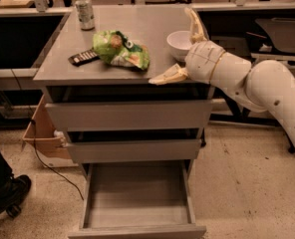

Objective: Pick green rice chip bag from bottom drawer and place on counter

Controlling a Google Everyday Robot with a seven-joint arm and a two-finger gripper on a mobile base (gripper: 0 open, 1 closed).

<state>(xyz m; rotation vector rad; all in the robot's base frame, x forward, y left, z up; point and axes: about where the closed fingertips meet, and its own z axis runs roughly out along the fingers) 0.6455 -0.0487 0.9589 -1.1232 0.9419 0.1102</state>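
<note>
The green rice chip bag (119, 50) lies on the counter (147, 21), left of centre, free of the gripper. My gripper (180, 46) is open and empty, to the right of the bag above the counter's front right part, one finger pointing up by the bowl, the other (168, 75) pointing left at the front edge. The bottom drawer (137, 200) is pulled out and looks empty.
A small black object (83, 58) lies just left of the bag. A soda can (84, 12) stands at the back left. A white bowl (180, 44) sits by the gripper. A cardboard box (44, 133) and a person's shoe (8, 195) are at the left floor.
</note>
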